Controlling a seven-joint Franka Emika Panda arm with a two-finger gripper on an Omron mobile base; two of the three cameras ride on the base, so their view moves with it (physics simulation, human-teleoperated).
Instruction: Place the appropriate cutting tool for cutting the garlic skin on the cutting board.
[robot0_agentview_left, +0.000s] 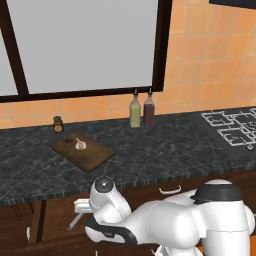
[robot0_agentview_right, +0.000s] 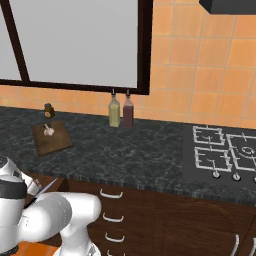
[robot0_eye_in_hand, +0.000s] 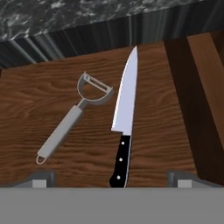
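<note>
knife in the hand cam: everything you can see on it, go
The knife has a black handle with three pale rivets and a smooth, pointed silver blade that looks like metal. It lies flat on a brown wooden surface, tip toward the dark counter edge, handle toward the camera between the open gripper fingertips. Nothing grips it. The silver peeler lies beside it, apart.

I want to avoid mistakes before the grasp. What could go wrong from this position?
1. The silver peeler with the looped head lies close beside the black-handled knife with the pointed silver blade; the open gripper might catch the wrong tool or nudge both.
2. The small whitish garlic bulb sits on the dark brown wooden cutting board, so the knife might knock it when placed.
</note>
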